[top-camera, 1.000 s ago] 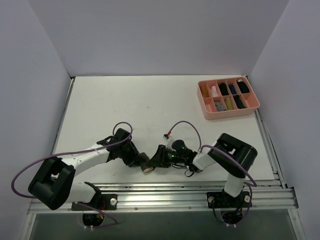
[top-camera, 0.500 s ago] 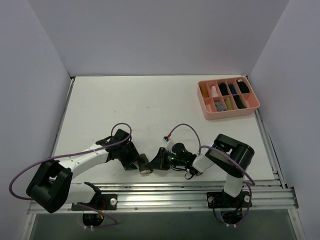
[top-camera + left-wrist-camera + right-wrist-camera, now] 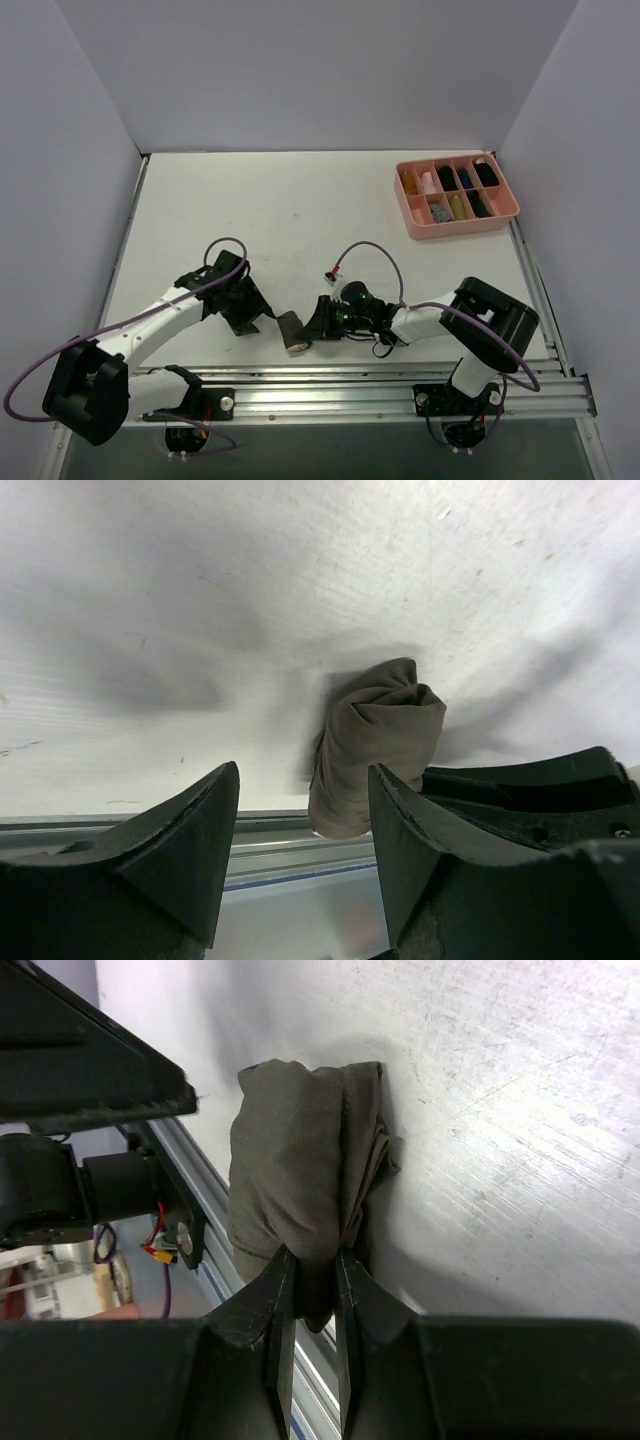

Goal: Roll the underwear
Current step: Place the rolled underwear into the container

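Two arms meet low over the table [image 3: 300, 220], close to the middle of its near edge, with the underwear [image 3: 291, 331] between them. The underwear is a short, rolled olive-brown bundle lying on the table, one end turned toward the near edge, where a paler patch shows in the top view. The right fingers [image 3: 278, 1320] are drawn narrow and pinch a fold of cloth at the end of the bundle nearest their wrist camera. The cloth bulges out just past their tips. The left fingers [image 3: 190, 830] stand wide apart and hold nothing. The bundle lies on the table ahead of them, overlapped by the right-hand tip and only partly in the gap in the left wrist view. A metal rail [image 3: 350, 382] runs along the near edge of the table, just beside the bundle. A pink tray [image 3: 465, 227], its compartments filled with small items, sits at the far right corner, well apart from both arms.
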